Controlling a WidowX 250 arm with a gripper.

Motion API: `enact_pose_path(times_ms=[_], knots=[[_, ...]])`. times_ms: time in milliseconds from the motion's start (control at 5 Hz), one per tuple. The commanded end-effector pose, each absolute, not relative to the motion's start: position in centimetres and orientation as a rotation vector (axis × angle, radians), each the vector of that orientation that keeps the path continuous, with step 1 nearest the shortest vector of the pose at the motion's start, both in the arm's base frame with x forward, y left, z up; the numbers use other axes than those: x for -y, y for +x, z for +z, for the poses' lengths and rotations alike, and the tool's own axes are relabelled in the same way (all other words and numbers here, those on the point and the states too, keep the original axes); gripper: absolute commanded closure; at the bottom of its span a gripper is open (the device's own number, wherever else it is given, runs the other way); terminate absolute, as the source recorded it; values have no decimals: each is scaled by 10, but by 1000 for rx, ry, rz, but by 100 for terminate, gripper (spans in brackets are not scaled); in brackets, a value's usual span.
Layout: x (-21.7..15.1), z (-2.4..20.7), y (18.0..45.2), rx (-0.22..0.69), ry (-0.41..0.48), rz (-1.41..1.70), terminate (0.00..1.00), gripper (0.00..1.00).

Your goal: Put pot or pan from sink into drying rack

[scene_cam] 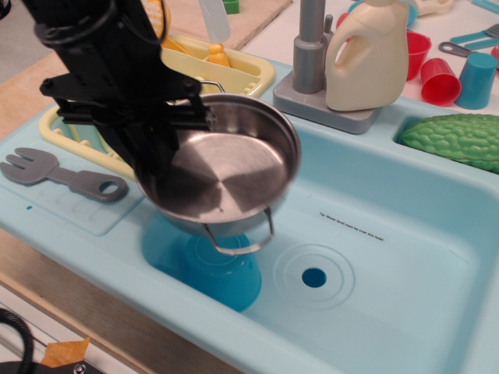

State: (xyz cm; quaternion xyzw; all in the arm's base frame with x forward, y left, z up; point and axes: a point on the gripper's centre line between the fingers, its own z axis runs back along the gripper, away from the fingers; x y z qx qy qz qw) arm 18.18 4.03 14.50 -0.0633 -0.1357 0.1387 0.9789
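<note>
Hanging above the left rim of the sink [405, 195], the pan [222, 167] is pinched at its left rim by the black gripper [160, 167], whose jaws are pressed onto the metal edge. The pan is tilted, its shiny inside facing up and to the right and holding nothing, and one wire loop handle [238, 238] droops from its lower edge. It is clear of the basin floor and overlaps the near right corner of the drying rack [234, 74], though whether it touches the rack cannot be told. Under the pan, the teal cup [226, 276] sits in the sink, partly hidden by the pan. The drain hole [313, 277] lies just right of the cup, and the rest of the basin floor to the right is bare. The rack's side compartment holds a yellow item [217, 54]; its ribbed part is largely hidden behind the arm. A grey fork [62, 175] lies on the ledge left of the sink. The faucet [312, 47] and a cream jug [373, 54] stand on the sink's far edge, and a green bumpy vegetable [460, 140] rests at the right.
</note>
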Motion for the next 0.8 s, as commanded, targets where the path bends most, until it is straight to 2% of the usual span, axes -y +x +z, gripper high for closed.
enact_pose_path(times_ms=[0, 200, 400, 600], knots=[[-93, 153, 208, 347, -146, 294, 0, 100], [-118, 150, 226, 360, -166, 280, 0, 100], [-132, 149, 233, 357, -177, 257, 0, 100], [-146, 146, 240, 343, -213, 162, 0, 0]])
